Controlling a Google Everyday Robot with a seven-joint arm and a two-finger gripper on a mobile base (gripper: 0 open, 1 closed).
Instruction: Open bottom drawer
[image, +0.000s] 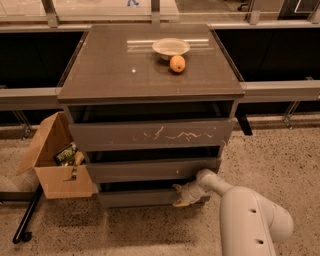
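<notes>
Touching bottom drawer (135, 198) front: end effector (179, 195)

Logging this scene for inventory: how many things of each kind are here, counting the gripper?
Drawers: 3 (scratched top drawer, middle drawer, bottom drawer)
Bowl: 1
Orange: 1
Cardboard box: 1
Gripper: 1, at the bottom drawer's right end
Total: 7
</notes>
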